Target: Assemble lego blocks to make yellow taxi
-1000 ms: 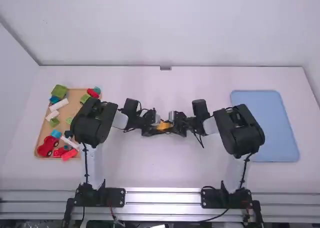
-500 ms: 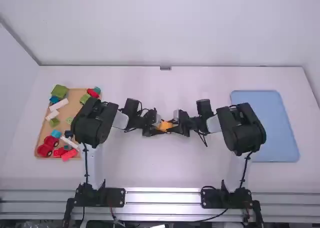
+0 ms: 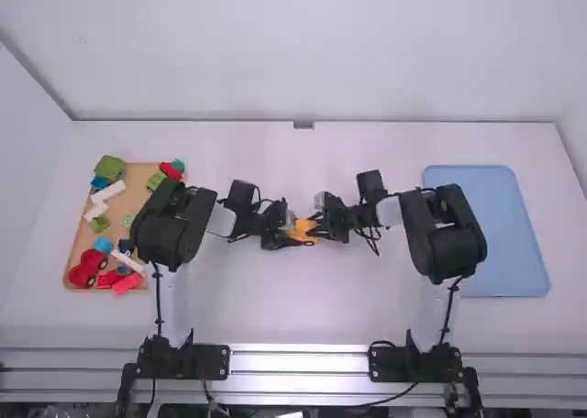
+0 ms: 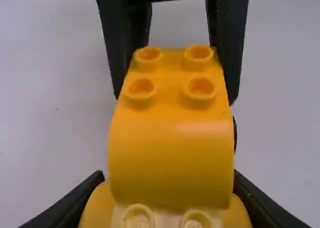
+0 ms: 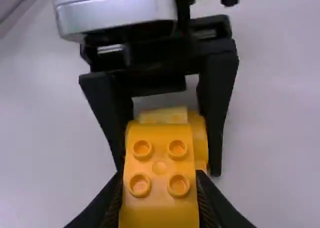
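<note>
Block of studded yellow plastic, curved at one end (image 4: 171, 163): mid-table, closed in right gripper (image 5: 159, 175) | rounded yellow plastic body (image 4: 97, 208): just beside, clamped in left gripper (image 4: 167, 178) | handling, judged: light, rigid, slick; best taken by flat sides, clear of studs | flat brown tray (image 3: 138, 191): well apart, left.

Left tool (image 3: 293, 231) and right tool (image 3: 316, 228) flank the yellow blocks (image 4: 172, 158), leaving studs (image 4: 201, 87) accessible.
</note>
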Action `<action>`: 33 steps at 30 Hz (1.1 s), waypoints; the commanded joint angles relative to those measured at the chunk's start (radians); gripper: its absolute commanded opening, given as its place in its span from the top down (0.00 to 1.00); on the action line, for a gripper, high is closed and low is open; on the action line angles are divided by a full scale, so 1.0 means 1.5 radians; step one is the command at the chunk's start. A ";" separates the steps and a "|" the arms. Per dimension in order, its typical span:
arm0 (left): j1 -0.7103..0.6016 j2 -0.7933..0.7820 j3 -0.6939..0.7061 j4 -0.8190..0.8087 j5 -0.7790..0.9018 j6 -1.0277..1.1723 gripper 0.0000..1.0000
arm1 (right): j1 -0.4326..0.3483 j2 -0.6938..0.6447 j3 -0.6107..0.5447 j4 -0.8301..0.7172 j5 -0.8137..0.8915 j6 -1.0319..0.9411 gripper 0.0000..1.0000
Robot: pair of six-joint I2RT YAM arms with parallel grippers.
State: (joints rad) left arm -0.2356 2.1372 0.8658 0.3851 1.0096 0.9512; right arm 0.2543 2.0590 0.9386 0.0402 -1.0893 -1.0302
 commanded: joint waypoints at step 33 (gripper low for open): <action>-0.005 0.025 -0.014 -0.022 -0.091 -0.025 0.92 | 0.041 0.009 -0.087 0.136 0.132 0.095 1.00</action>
State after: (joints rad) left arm -0.2317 2.1372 0.8722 0.3840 0.9970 0.9600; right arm 0.2916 2.0449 0.8574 0.2874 -1.0328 -0.8970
